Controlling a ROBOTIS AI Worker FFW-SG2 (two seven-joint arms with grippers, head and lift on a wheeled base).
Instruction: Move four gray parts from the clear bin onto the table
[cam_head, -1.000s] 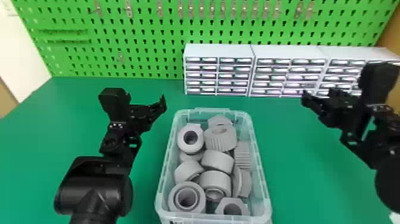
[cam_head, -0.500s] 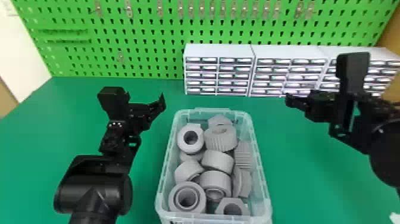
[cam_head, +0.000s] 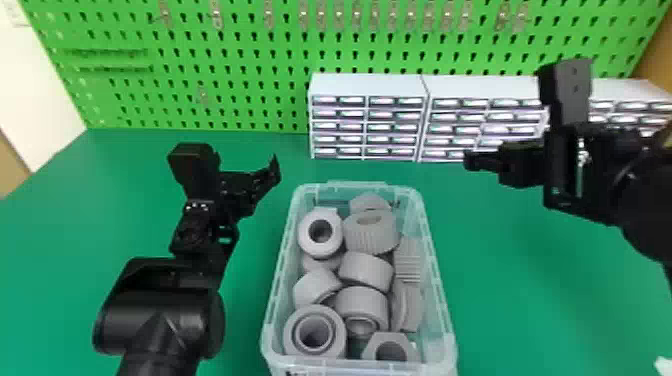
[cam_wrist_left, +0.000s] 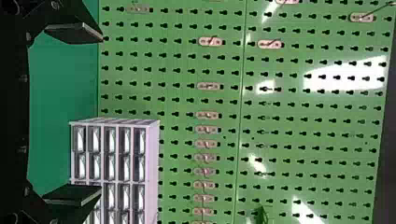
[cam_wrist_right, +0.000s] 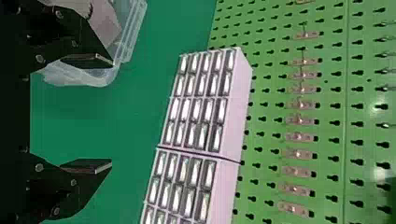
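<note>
Right claw just slid inward toward my clear bin, fingers apart; left claw's gaping too, bin's left side.

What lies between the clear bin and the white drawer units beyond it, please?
Just a narrow strip of the green table lies between the clear bin and the white drawer units, as the head view shows.

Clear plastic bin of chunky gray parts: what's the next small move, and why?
Probably ease the right black two-fingered pincer leftward toward the bin: it hangs open and empty off the bin's right side, and the gray parts lie inside.
</note>
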